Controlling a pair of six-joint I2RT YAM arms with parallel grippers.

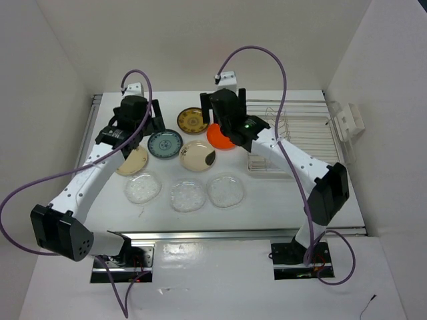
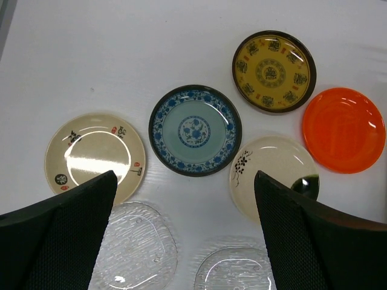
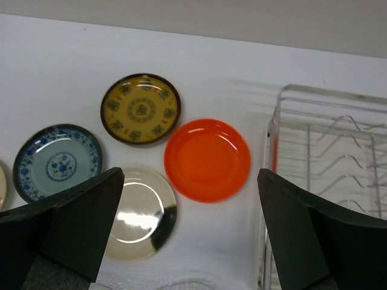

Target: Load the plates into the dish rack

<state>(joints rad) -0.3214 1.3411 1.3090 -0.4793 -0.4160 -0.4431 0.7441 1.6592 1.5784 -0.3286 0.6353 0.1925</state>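
Orange plate [image 3: 207, 160] beside dish rack [image 3: 338, 157], perhaps touching brown plate [image 3: 140, 109]

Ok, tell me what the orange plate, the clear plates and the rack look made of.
Orange plate: probably plastic or melamine; opaque, even colour, glossy with soft highlights.
Clear plates: glass or clear plastic, can't tell which; see-through with a textured surface.
Rack: metal wire, shiny silver, likely chromed or steel.

Both wrist views look roughly straight down, sharing orange plate [image 3: 207, 160].
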